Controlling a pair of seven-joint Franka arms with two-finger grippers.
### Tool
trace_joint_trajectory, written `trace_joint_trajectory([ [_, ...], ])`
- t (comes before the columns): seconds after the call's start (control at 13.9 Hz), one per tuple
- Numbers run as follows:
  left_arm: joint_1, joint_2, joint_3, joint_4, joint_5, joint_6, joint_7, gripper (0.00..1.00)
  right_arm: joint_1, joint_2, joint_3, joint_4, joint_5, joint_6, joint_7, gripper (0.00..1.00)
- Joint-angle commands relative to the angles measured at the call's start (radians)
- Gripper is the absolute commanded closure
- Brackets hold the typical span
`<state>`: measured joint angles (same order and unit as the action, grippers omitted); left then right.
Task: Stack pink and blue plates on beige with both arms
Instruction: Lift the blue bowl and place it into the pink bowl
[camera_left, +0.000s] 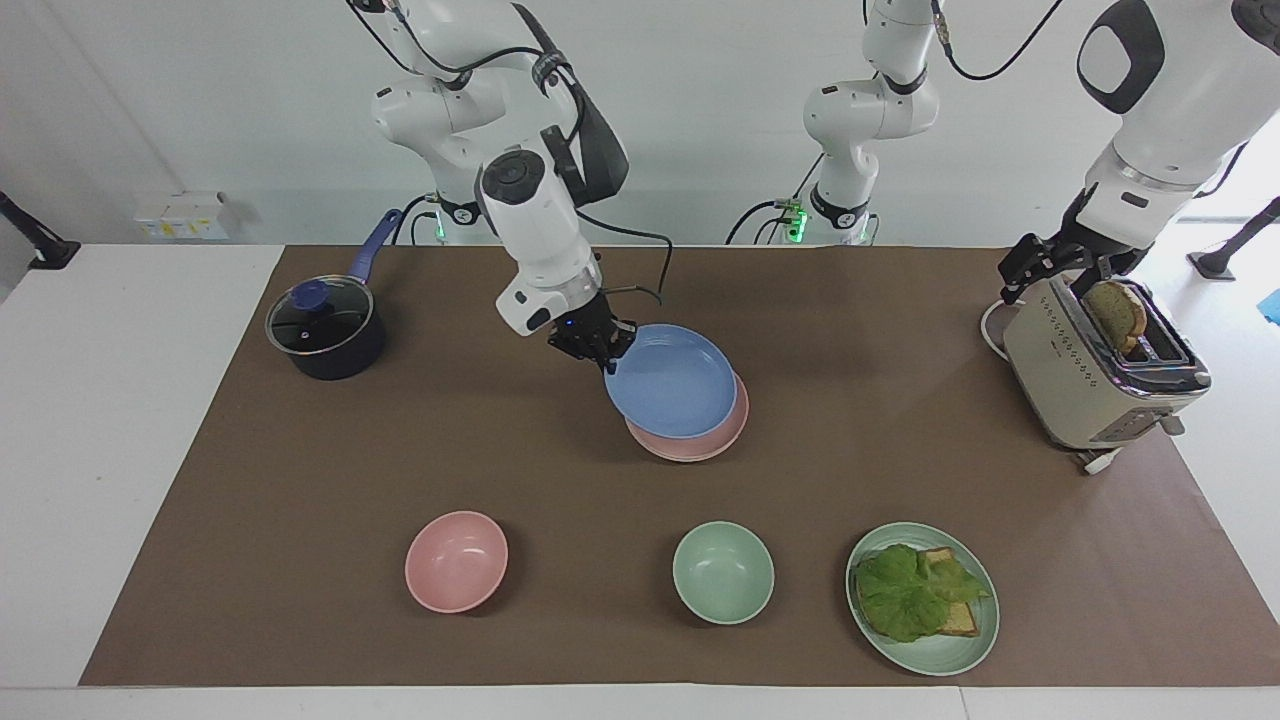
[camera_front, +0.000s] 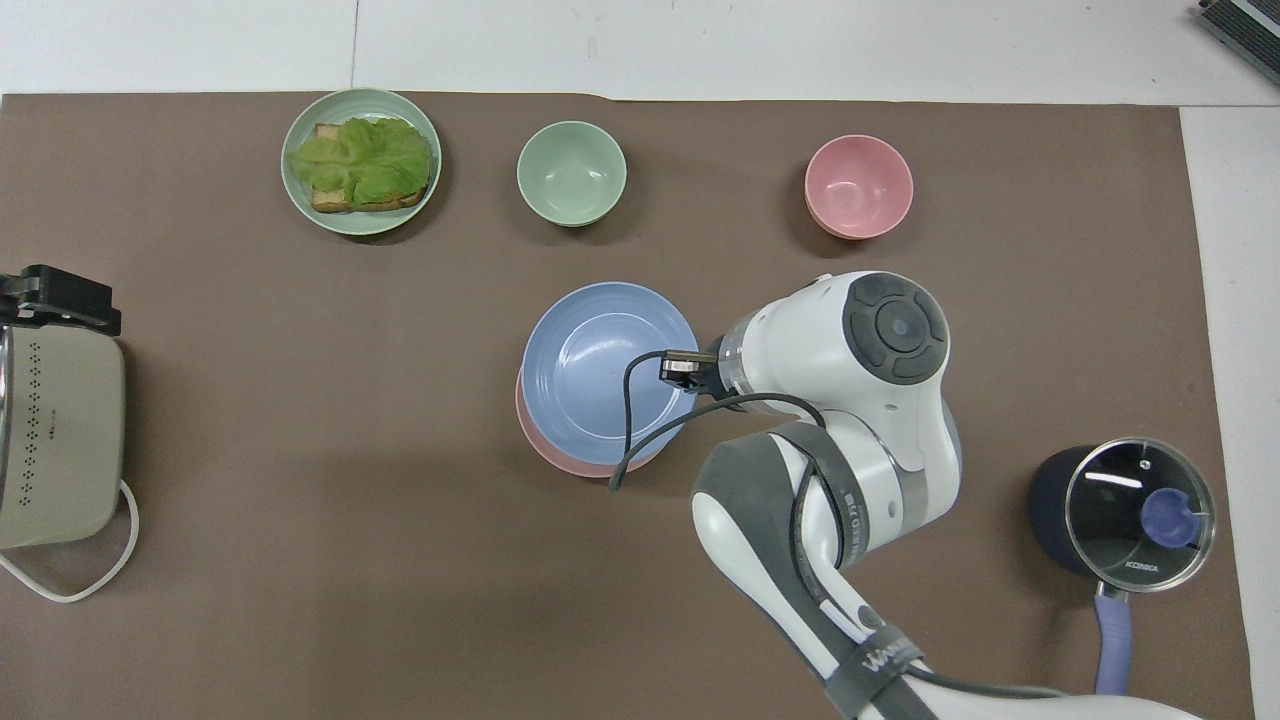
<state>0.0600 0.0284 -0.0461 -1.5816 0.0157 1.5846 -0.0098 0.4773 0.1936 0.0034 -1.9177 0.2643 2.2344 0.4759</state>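
we see the right gripper (camera_left: 598, 350) clamped on the rim of the blue plate (camera_left: 670, 382), at the edge toward the right arm's end of the table, holding it tilted over the pink plate (camera_left: 718, 438). the pink plate lies flat on the brown mat (camera_left: 300, 480) at mid-table, only a crescent of it showing under the blue one. in the overhead view the blue plate (camera_front: 600, 370) covers most of the pink plate (camera_front: 560, 455) but sits off-centre, shifted away from the robots. whether the two touch we cannot tell; the blue plate's gripped edge looks raised.

the left gripper (camera_left: 1045, 262) hangs over the toaster (camera_left: 1090, 380) at the left arm's end of the table, jaws wide, holding nothing, waiting. a slice of toast (camera_left: 1118, 312) stands in the slot.

we find no beige plate in either view, so the stack we watch is blue on pink. we judge the step in hand to be the placing of the blue plate. the next move, as we read it, calls for centring it over the pink rim, levelling and lowering it, then letting go without dragging the pile.

also on the mat: a pot (camera_left: 325, 330), a pink bowl (camera_left: 456, 560), a green bowl (camera_left: 722, 572) and a green plate (camera_left: 965, 650) bearing a sandwich (camera_left: 915, 590).
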Motion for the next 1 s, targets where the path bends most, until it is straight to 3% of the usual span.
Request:
trace_joint_trajectory([
  [0.0, 0.011, -0.016, -0.005, -0.018, 0.004, 0.002, 0.008, 0.0, 0.009, 0.016, -0.003, -0.014, 0.027, 0.03, 0.001, 1.0],
  [0.86, 0.011, -0.016, -0.005, -0.018, 0.004, 0.002, 0.008, 0.0, 0.021, 0.098, -0.003, -0.049, 0.027, 0.125, -0.086, 1.0],
  [0.93, 0.011, -0.016, -0.005, -0.018, 0.004, 0.002, 0.008, 0.0, 0.02, 0.102, -0.003, -0.049, 0.027, 0.126, -0.086, 0.94],
])
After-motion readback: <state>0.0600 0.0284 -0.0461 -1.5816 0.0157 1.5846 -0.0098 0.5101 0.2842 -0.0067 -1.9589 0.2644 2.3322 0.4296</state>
